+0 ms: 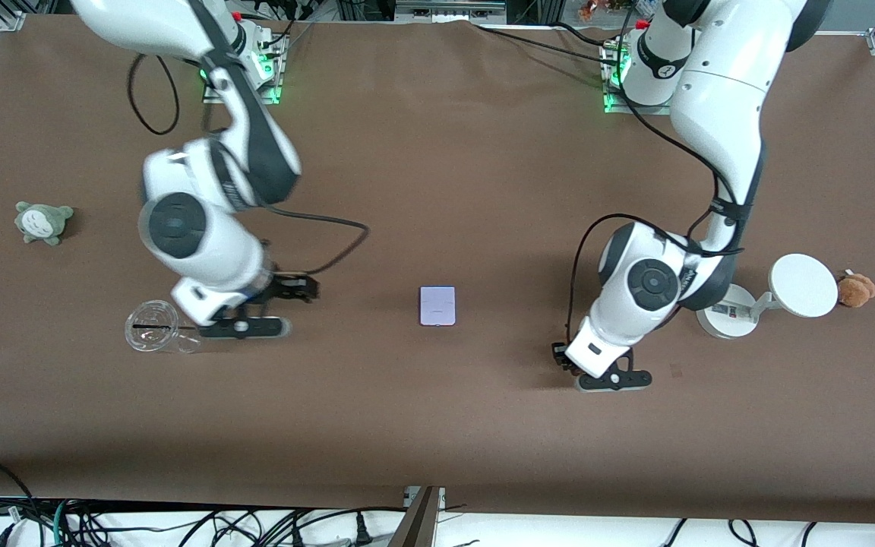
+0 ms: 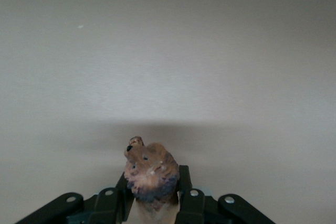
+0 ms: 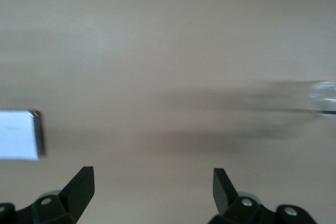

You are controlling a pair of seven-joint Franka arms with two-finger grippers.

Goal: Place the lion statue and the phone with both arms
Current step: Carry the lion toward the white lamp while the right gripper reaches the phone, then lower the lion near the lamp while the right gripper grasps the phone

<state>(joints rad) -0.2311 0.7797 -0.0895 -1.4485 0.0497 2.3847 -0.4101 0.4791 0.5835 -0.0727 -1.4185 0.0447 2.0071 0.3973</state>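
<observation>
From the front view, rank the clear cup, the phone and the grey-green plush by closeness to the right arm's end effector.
1. Clear cup, beside the right end effector.
2. Phone, mid-table.
3. Grey-green plush, at the right arm's end of the table.

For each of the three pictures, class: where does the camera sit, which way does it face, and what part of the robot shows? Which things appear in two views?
Front view: high across the table, facing both arms, the phone between them.
Left wrist view: on the left arm's wrist, facing the tabletop, the left gripper shut on the lion statue.
Right wrist view: on the right arm's wrist, facing the tabletop, the right gripper open.
Shared: phone and clear cup in front and right wrist views.
</observation>
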